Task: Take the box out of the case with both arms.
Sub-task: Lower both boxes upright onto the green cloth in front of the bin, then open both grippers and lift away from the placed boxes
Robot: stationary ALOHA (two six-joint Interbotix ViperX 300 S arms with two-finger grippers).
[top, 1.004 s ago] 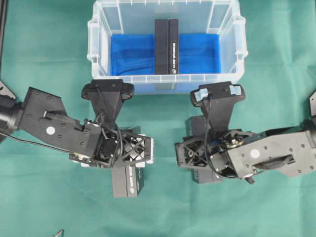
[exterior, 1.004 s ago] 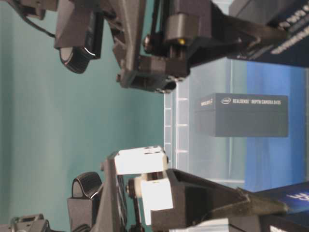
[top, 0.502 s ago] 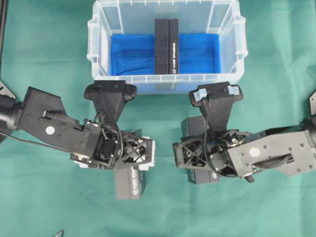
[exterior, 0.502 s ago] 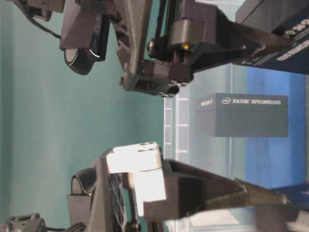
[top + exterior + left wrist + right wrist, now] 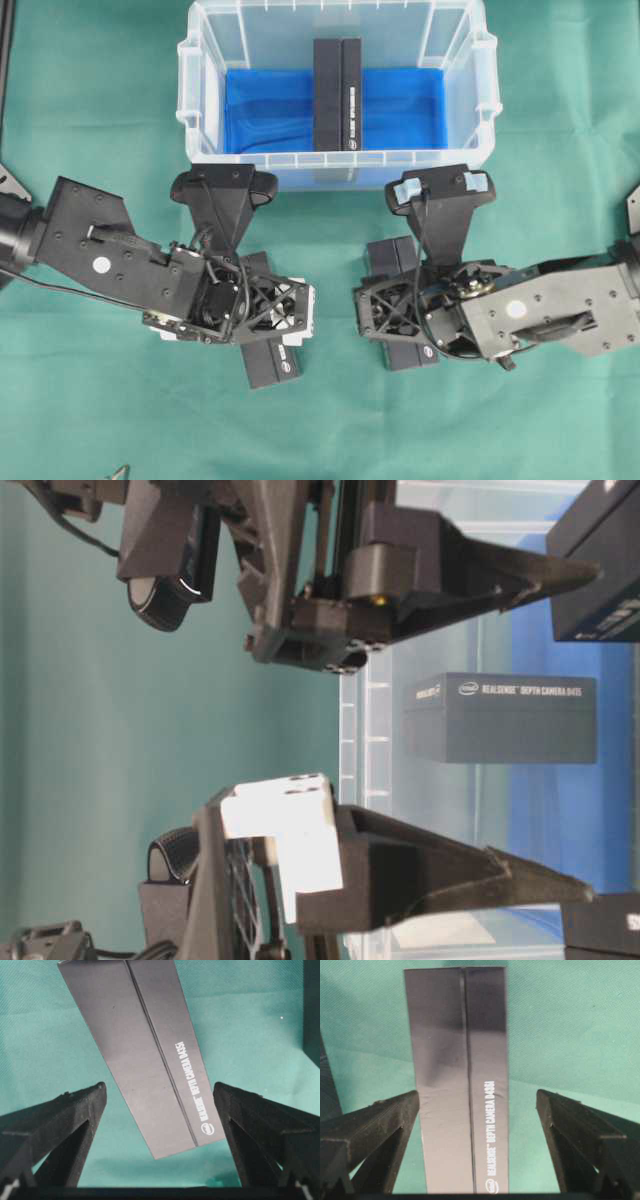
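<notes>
Left gripper (image 5: 278, 318): jaws spread wide, nothing clamped. In the left wrist view a dark box (image 5: 145, 1055) lies flat on the green counter (image 5: 45, 1020) between and below the two fingers (image 5: 65, 1120), clear of both, skewed at an angle to the jaw line. Judgement: the skew and the daylight on each side read as a box set down and let go, not one being approached for a pick. In the overhead view the same box pokes out from under the gripper on its near side.

Right gripper (image 5: 385, 310): jaws likewise fully apart, holding nothing. The right wrist view shows a second dark box (image 5: 462, 1080) flat on the counter, centred between the fingers (image 5: 580, 1130) and running straight away from the camera, touching neither. It sits squarer than the left one; judged to be a cleaner release.

Case (image 5: 200, 40): clear bin beyond both grippers, farther out from the arms, with the blue sheet (image 5: 265, 110) on its bottom. One more dark box (image 5: 337, 95) lies flat in the middle of it, well apart from either gripper. The table-level view shows this box through the case wall, printed face outward.

Judgement: two boxes are out and one is left in the case, so the task is not finished. Lying flat mid-case, the remaining box leaves room on both flanks for a gripper to come in.
</notes>
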